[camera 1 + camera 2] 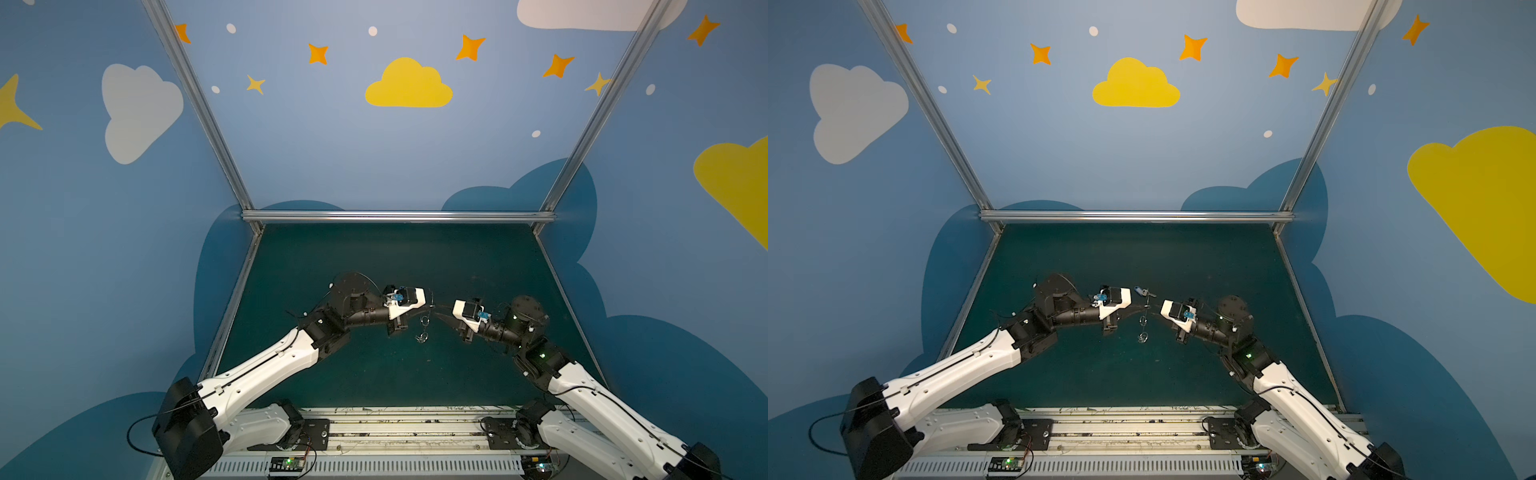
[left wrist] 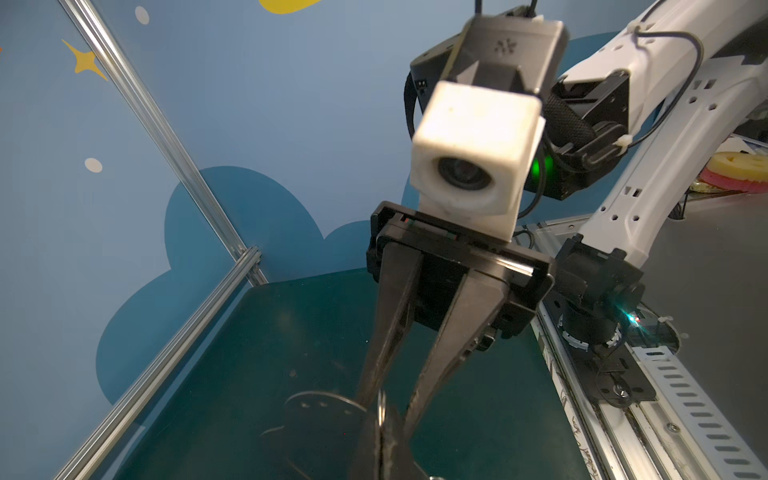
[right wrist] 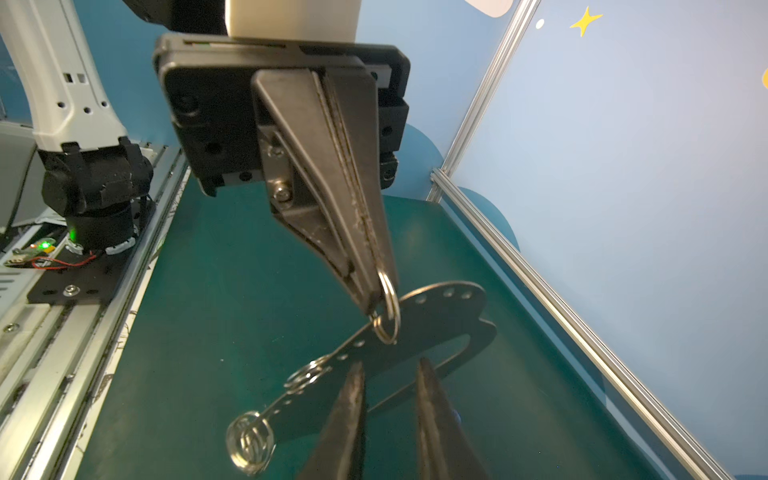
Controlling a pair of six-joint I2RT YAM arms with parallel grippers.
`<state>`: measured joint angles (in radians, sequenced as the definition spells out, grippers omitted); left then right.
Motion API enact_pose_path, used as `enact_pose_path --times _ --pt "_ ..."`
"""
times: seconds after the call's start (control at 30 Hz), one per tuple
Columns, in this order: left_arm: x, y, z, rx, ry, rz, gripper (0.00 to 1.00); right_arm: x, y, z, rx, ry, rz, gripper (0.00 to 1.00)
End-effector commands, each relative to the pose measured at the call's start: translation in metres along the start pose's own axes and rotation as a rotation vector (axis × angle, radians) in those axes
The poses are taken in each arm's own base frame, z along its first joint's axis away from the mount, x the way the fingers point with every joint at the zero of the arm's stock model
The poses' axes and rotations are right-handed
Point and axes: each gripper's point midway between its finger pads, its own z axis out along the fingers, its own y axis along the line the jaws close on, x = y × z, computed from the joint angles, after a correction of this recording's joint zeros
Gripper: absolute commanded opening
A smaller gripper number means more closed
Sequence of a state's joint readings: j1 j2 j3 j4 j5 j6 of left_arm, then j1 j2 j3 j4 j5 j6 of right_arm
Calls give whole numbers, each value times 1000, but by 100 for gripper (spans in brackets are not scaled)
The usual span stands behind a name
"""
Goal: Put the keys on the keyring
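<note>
The keyring [image 3: 440,320], a flat grey plate with edge holes, hangs above the green mat from one of its split rings [image 3: 387,309]. My left gripper [image 3: 374,305] is shut on that ring. The plate's lower split rings [image 3: 249,442] dangle free, and they also show in a top view as rings [image 1: 421,336]. My right gripper [image 3: 390,370] faces the left one, open, its two fingers a small gap apart just in front of the plate, with nothing between them. In the left wrist view the right fingers [image 2: 453,340] straddle the ring [image 2: 381,405]. The blue-headed key [image 1: 1139,289] lies on the mat beyond both grippers.
Aluminium frame rails [image 1: 399,216] and blue painted walls close in the mat at the back and both sides. The arms' base rail [image 1: 415,428] runs along the front edge. Yellow and pink items [image 2: 739,170] sit outside the work area.
</note>
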<state>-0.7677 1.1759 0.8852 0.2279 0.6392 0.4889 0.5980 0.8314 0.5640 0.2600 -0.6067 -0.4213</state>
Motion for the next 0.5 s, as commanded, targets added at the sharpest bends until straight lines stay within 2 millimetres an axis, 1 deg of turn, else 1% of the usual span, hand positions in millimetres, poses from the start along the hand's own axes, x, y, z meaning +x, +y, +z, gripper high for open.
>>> enact_pose_path --times 0.0,0.23,0.47 --pt "-14 0 -6 -7 -45 23 3 -26 -3 0 -24 -71 7 21" --pt "-13 -3 -9 4 -37 25 3 -33 -5 2 -33 -98 19 19" --pt "-13 -6 -10 15 -34 31 3 -39 -2 2 -62 -117 24 17"
